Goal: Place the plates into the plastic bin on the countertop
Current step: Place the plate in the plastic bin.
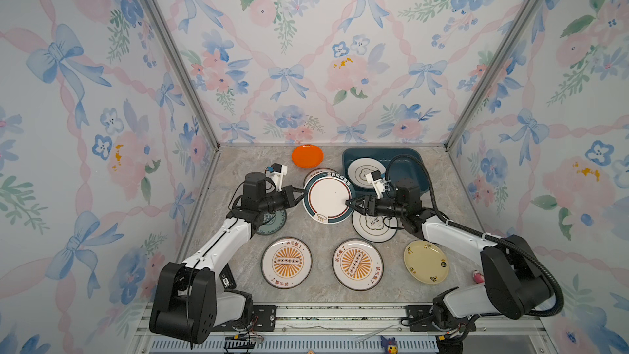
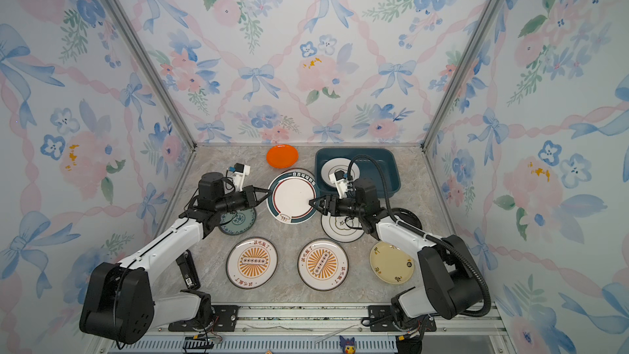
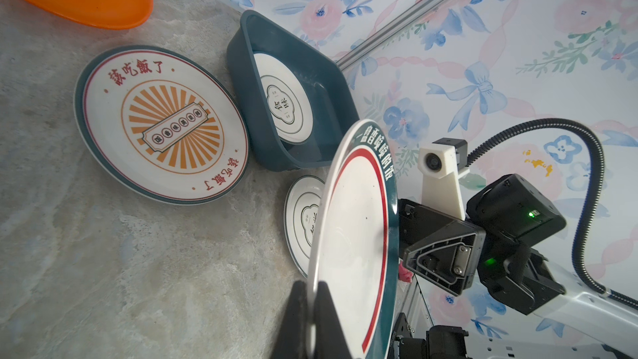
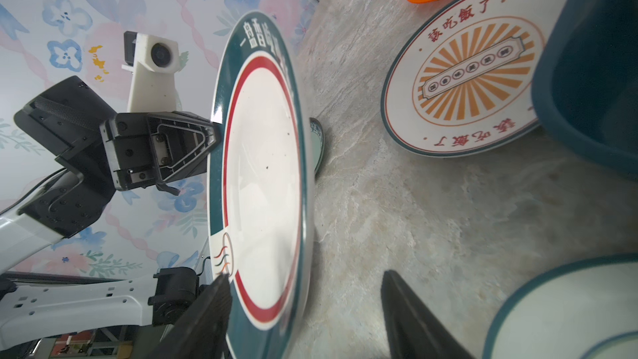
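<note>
White arm links [image 1: 218, 243], black joints [image 1: 183, 304]; black ribbed cable [image 3: 552, 121], white camera mounts [image 3: 440, 167]; green lights [image 3: 488, 261]

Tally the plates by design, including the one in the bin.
orange sunburst plates: 3
green emblem plates: 2, one in the plastic bin
dark-rimmed red-ring plate: 1
plain orange plate: 1
pale yellow plate: 1
teal patterned plate: 1
black plate: 1
Total: 10

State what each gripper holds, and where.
The left gripper pinches the teal-rimmed plate by its rim; the right gripper stands open around the opposite rim, holding nothing.
</note>
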